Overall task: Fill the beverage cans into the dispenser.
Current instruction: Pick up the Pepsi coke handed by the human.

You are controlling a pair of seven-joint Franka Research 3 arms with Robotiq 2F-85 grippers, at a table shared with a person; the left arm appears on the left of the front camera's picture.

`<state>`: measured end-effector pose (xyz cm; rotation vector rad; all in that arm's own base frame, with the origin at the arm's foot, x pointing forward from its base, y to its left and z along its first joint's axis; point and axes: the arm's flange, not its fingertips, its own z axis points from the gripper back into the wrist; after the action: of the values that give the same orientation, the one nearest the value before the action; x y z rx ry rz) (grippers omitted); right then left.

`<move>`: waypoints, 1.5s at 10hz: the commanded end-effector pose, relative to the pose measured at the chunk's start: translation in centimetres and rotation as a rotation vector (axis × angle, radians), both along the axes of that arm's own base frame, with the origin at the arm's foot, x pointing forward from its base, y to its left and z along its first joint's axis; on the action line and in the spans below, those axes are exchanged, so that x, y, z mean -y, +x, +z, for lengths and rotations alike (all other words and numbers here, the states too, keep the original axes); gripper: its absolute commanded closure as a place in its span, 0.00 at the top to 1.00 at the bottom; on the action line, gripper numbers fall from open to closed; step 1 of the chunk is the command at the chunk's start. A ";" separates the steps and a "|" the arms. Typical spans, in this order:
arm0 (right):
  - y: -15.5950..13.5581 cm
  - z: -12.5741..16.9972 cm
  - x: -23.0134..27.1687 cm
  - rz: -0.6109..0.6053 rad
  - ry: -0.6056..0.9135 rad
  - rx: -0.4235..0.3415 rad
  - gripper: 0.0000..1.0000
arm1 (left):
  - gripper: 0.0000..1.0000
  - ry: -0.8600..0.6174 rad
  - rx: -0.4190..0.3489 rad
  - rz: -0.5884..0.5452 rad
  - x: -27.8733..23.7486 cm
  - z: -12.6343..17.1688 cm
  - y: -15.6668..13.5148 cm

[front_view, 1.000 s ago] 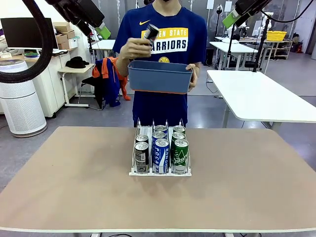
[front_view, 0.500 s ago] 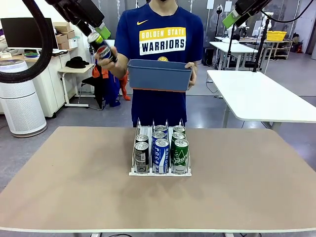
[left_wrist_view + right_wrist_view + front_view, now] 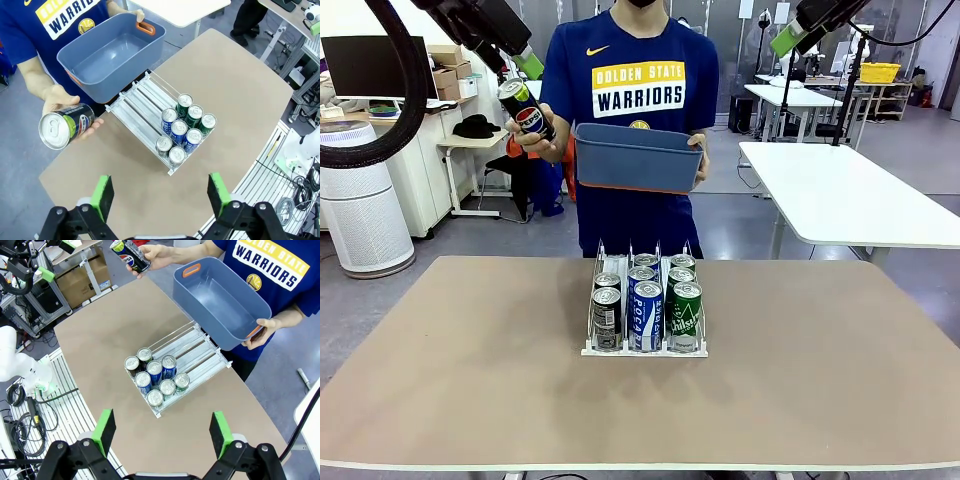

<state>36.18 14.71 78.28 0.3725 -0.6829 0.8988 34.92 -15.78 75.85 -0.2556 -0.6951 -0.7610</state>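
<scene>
L wrist view: left gripper (image 3: 160, 186) spread wide, nothing btwn the pads, touching nothing, high over the counter (image 3: 235, 70); black can (image 3: 66, 129) lies near-level in the person's hand (image 3: 56, 97), silver top twd the camera, off past the empty back end of the dispenser (image 3: 136, 102) and out to one finger's side, not btwn the fingers; bin (image 3: 122, 72) held just over that back end; eight cans (image 3: 184, 131) packed at the dispenser's front lip.

R wrist view: right gripper (image 3: 162, 429) wide open too, empty; black can well beyond the dispenser on its far side, long axis slanting away.

Front view: black can raised well above the dispenser and to its left, tilted w/ top up-left, just under the left gripper; L arm clearly nearer, so prob. its pickup; it'd need to shift sideways and close across the can's body, not its ends.
</scene>
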 end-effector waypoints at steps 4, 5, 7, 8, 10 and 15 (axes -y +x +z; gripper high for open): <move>-0.1 0.0 0.0 0.007 -0.002 -0.007 1.00 | 1.00 0.000 -0.002 0.000 -0.2 -0.1 0.0; -0.1 0.0 0.0 0.007 -0.002 -0.007 1.00 | 1.00 0.000 0.000 0.000 0.0 0.0 0.0; -0.1 0.0 0.0 0.007 -0.002 -0.007 1.00 | 1.00 0.024 -0.034 -0.041 -0.4 -0.6 0.8; -0.1 0.0 0.0 0.007 -0.002 -0.007 1.00 | 1.00 0.026 -0.031 -0.046 -0.8 -0.5 1.1; -0.1 0.0 0.0 0.007 -0.002 -0.007 1.00 | 1.00 0.044 -0.037 -0.038 -0.8 -0.8 1.7; -0.1 0.0 0.0 0.007 -0.002 -0.007 1.00 | 1.00 0.143 -0.001 -0.043 -1.5 -2.8 4.0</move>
<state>36.18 14.71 78.28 0.3725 -0.6830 0.8988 38.40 -14.82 73.20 -0.1980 -0.6213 -0.8212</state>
